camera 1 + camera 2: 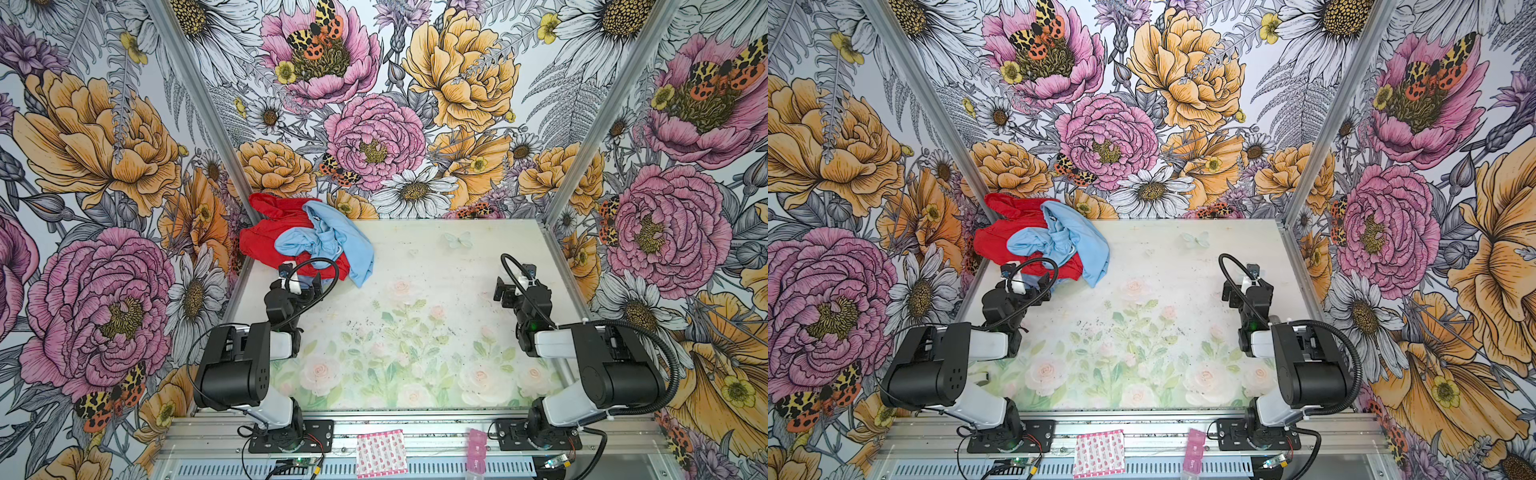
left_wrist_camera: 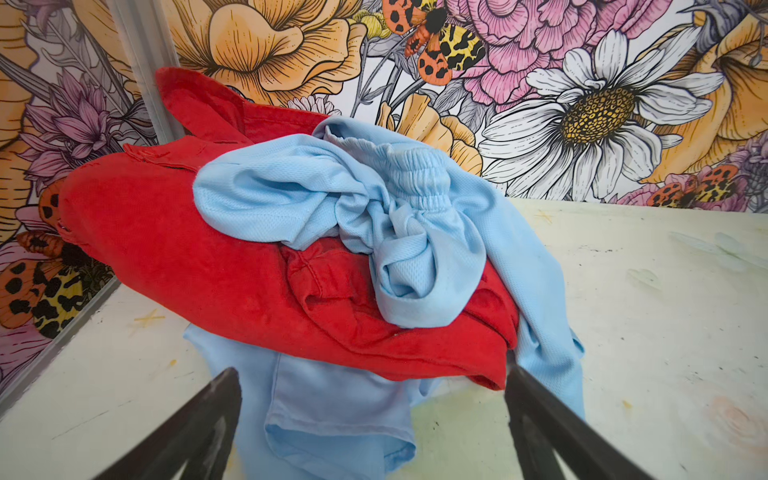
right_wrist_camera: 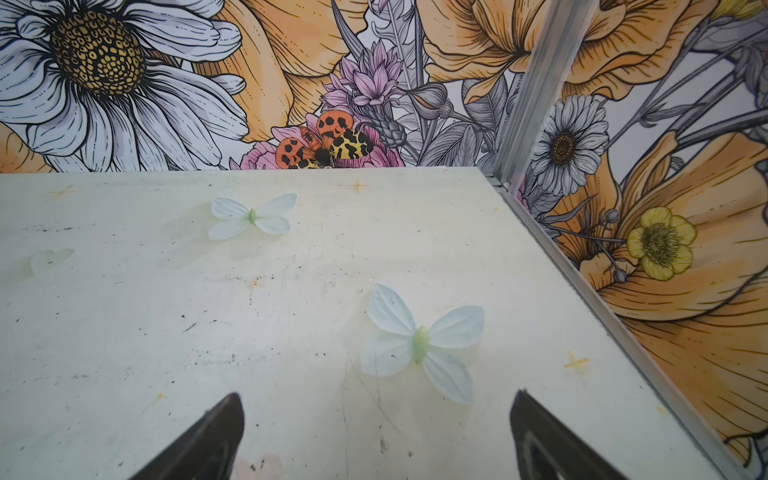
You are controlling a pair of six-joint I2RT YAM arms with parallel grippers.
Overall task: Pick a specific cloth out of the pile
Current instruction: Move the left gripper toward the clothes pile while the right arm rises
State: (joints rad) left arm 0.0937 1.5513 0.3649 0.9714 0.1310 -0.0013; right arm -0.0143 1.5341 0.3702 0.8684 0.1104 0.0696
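The left gripper (image 2: 372, 370), jaws spread wide and empty, faces the cloth (image 2: 332, 415), which lies just ahead of it, trapped beneath the pile (image 2: 415, 257). It should pinch only that smooth lower edge, below the red garment (image 2: 174, 257). The right gripper (image 3: 376, 399) hangs open-jawed and empty, well apart.

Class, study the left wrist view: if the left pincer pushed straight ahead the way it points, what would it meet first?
Probably the light-blue cloth poking out under the red garment: it lies between the jaws of the open left pincer. Depth is hard to judge.
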